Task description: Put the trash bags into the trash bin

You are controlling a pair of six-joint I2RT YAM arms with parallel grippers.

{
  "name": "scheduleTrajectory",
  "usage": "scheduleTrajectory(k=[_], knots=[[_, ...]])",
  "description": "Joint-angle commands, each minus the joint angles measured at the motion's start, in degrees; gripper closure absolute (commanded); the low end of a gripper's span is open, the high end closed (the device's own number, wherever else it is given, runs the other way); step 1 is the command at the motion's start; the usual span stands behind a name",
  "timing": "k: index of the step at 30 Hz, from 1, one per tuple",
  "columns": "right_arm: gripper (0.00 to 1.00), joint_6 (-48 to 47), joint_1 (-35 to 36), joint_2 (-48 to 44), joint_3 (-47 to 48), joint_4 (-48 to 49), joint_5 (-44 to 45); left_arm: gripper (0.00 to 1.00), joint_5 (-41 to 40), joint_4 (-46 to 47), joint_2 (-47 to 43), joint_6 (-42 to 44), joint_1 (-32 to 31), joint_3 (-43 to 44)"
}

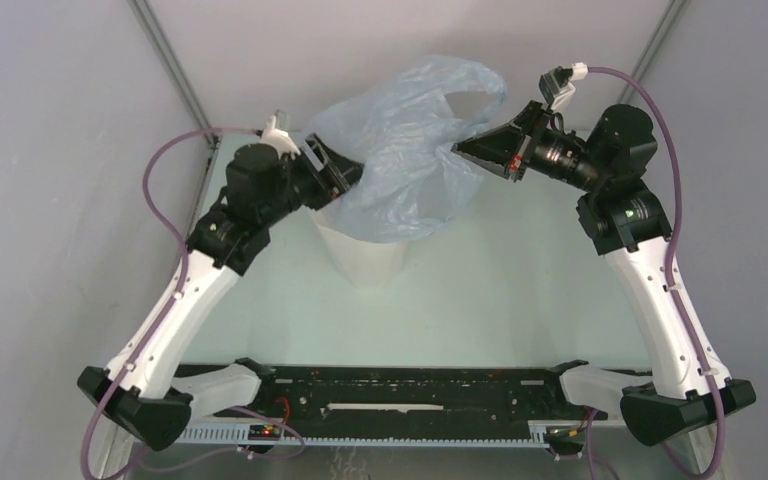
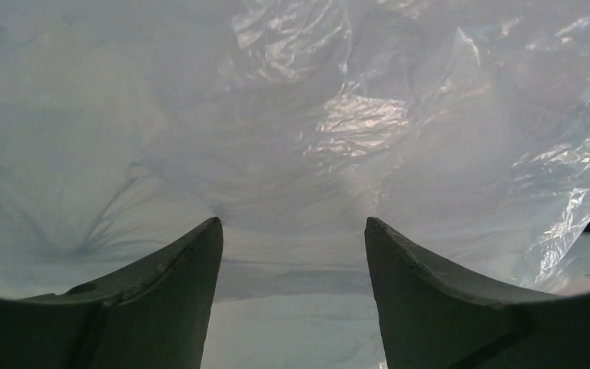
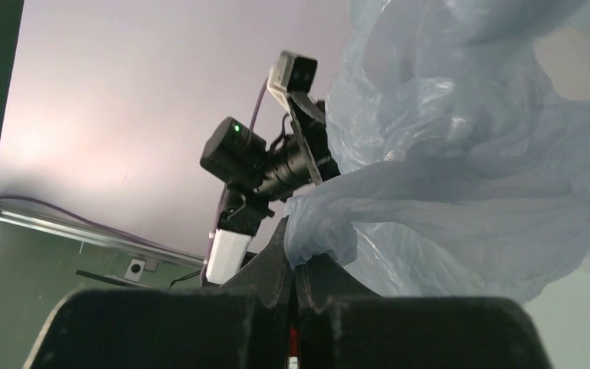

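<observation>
The pale blue trash bag [image 1: 410, 150] hangs crumpled in the air over the trash bin [image 1: 365, 262], a white faceted bin whose top it covers. My right gripper [image 1: 460, 150] is shut on a bunched edge of the bag [image 3: 461, 177]; in the right wrist view its jaws [image 3: 298, 257] meet with the film pinched at the tips. My left gripper [image 1: 345, 175] reaches into the bag's left side, its fingertips hidden by film in the top view. In the left wrist view the left gripper [image 2: 292, 223] stands open, tips against the bag's film [image 2: 353, 123].
The bin stands on a pale green table [image 1: 520, 300] inside grey walls. A black rail [image 1: 410, 395] with both arm bases runs along the near edge. The left arm's wrist and camera [image 3: 265, 161] show beside the bag in the right wrist view.
</observation>
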Motion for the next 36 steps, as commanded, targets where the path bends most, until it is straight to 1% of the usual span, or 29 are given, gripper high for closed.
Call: scheduleTrajectory(k=[1, 4, 5, 7, 10, 13, 16, 17, 19, 20, 21, 25, 29, 31, 33, 34, 36], knots=[[1.00, 0.52, 0.36, 0.05, 1.51, 3.38, -0.57, 0.27, -10.93, -1.05, -5.87, -3.46, -5.56, -6.61], [1.00, 0.79, 0.44, 0.49, 1.48, 3.73, -0.55, 0.25, -12.60, -1.86, -6.22, -6.28, -6.43, -10.54], [1.00, 0.76, 0.56, 0.61, 1.45, 3.78, -0.60, 0.25, -12.43, -2.32, -5.53, -6.27, -6.36, -10.93], [1.00, 0.52, 0.74, 0.93, 1.37, 3.55, -0.64, 0.24, -11.46, -2.61, -3.40, -3.43, -6.36, -9.66], [1.00, -0.70, 0.88, 1.31, 1.35, 2.35, -0.35, 0.23, -9.44, -4.11, 0.81, 1.67, -5.49, -4.16], [1.00, -2.36, 1.02, 1.68, 1.34, 0.67, -0.01, 0.23, -6.05, -8.36, 5.62, 5.12, -3.59, 3.37], [1.00, -3.63, 1.51, 1.98, 1.34, -0.45, 0.86, 0.26, -6.01, -13.30, 9.52, 6.58, -3.38, 8.99], [1.00, -4.05, 1.83, 2.20, 1.35, -0.74, 1.18, 0.30, -6.48, -14.43, 10.36, 6.55, -3.37, 9.58], [1.00, -5.15, 2.88, 2.74, 1.56, -1.40, 2.06, 0.38, -8.89, -15.75, 11.20, 6.69, -3.84, 8.46], [1.00, -6.07, 3.82, 3.02, 1.61, -1.89, 2.93, 0.40, -11.00, -15.97, 11.35, 7.11, -4.28, 7.13], [1.00, -7.27, 4.86, 3.39, 1.62, -2.49, 3.87, 0.41, -12.96, -16.38, 11.58, 7.30, -4.86, 5.73], [1.00, -11.52, 8.53, 6.03, 3.47, -6.28, 6.65, 0.46, -16.48, -16.46, 13.01, 6.94, -7.79, 2.96], [1.00, -15.06, 8.96, 7.58, 6.25, -9.21, 8.83, 0.48, -14.05, -12.14, 14.57, 3.08, -8.86, -2.01], [1.00, -15.59, 8.61, 8.11, 7.33, -9.90, 9.27, 0.50, -14.04, -11.47, 14.56, 2.46, -8.91, -2.73], [1.00, -15.70, 8.38, 8.65, 8.62, -10.28, 8.87, 0.49, -14.69, -11.59, 13.00, 3.67, -8.91, -1.90], [1.00, -16.03, 8.36, 8.99, 9.44, -10.59, 8.66, 0.46, -15.42, -11.59, 11.81, 4.80, -8.89, -1.20], [1.00, -17.15, 8.36, 9.67, 10.88, -11.93, 8.74, 0.38, -16.27, -12.63, 9.56, 7.41, -8.64, 1.02]])
